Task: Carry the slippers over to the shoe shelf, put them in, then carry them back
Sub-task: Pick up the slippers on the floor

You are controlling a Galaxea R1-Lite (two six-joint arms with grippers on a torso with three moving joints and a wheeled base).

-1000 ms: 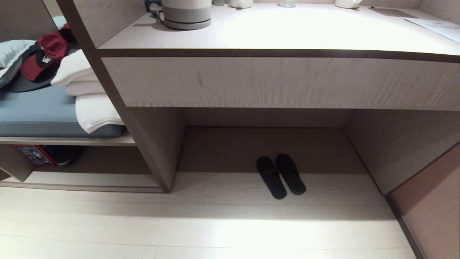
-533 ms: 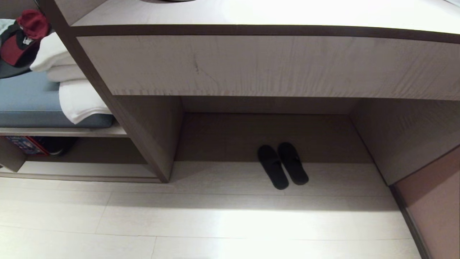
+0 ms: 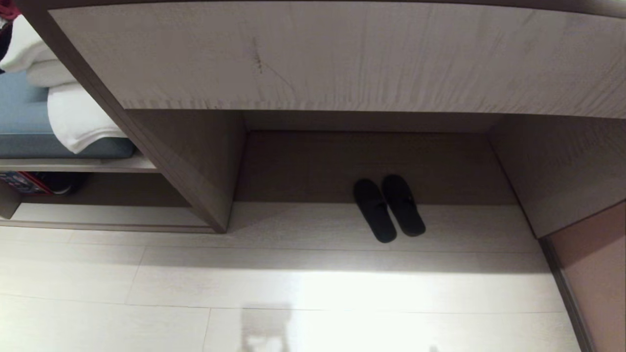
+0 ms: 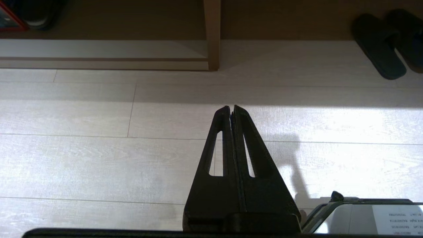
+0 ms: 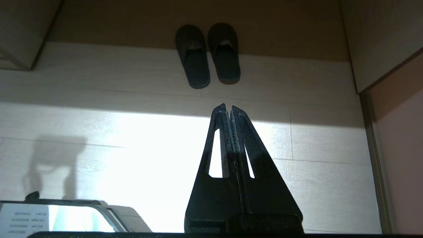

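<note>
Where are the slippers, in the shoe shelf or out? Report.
Out. The slippers lie side by side on the floor in the desk recess.

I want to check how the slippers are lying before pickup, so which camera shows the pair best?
The right wrist view: both slippers lie whole, side by side, straight ahead of the shut right gripper. The head view shows the pair whole too, in the shade under the desk. The left wrist view cuts one slipper at the edge.

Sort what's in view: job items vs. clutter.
Job:
- slippers, paired on the floor in the desk recess
- shoe shelf, low cubby on the left

Clutter:
- white towels
- blue cushion
- black shoe inside the cubby
</note>
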